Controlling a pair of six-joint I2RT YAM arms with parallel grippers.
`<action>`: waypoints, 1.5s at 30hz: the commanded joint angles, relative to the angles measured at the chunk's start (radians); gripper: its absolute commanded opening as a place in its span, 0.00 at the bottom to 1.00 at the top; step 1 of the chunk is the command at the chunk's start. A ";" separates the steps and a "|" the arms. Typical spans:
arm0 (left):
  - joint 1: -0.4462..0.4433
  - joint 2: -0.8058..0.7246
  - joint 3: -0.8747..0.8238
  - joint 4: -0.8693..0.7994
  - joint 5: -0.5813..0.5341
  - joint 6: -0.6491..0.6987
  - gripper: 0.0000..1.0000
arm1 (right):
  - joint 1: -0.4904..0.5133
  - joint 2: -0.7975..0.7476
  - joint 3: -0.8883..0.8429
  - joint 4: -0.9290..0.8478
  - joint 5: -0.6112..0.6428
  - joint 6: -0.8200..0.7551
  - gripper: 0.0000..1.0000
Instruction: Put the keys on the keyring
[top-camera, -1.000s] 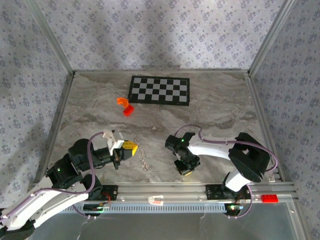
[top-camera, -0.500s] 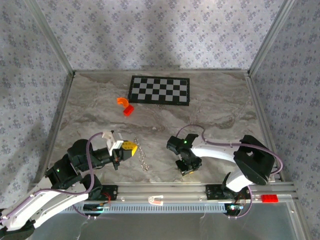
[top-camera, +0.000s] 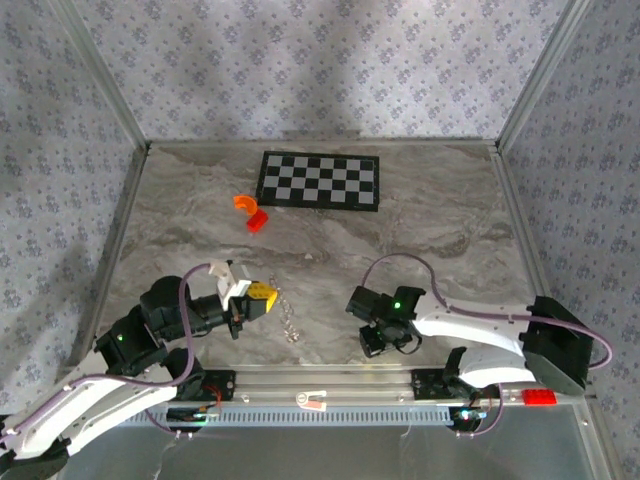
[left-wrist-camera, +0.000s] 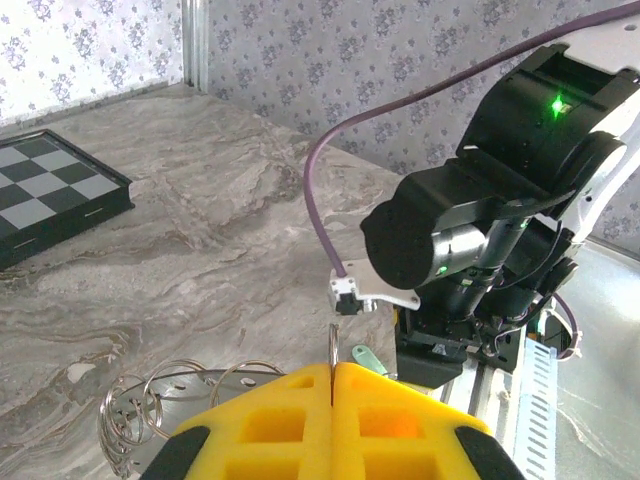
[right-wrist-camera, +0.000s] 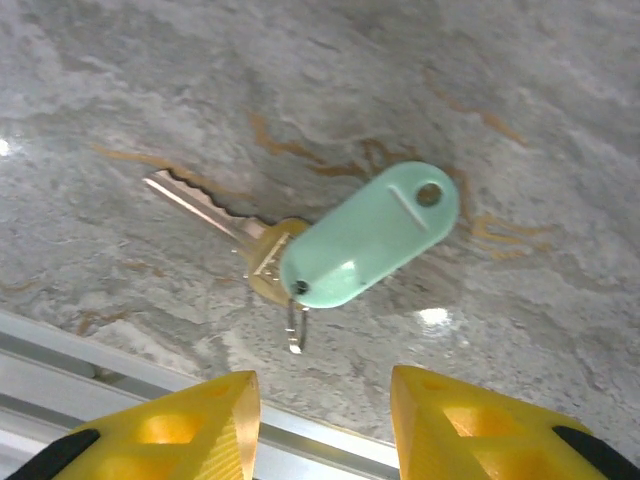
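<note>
Keys (right-wrist-camera: 365, 238): one; keyring (top-camera: 288, 318): seemingly one.

The left hand (left-wrist-camera: 332, 378) is pinched together on a bent arm; the right hand (right-wrist-camera: 325, 392) points down, jaws parted

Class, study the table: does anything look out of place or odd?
Yes. The brass key with its pale teal-green oval tag lies loose on the marble table, close to the near metal rail, apart from the silvery-grey string of metal rings. An orange curved piece and small red piece lie stray by the black-and-white checkerboard.
</note>
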 joint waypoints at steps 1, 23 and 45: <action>-0.004 0.000 0.013 0.063 0.020 0.005 0.00 | 0.016 -0.049 -0.032 0.022 0.060 0.065 0.38; -0.005 -0.006 0.013 0.058 0.024 0.001 0.00 | 0.061 -0.111 -0.133 0.175 0.106 0.015 0.27; -0.004 -0.003 0.018 0.051 0.018 0.005 0.00 | 0.057 -0.086 -0.136 0.203 0.090 -0.006 0.18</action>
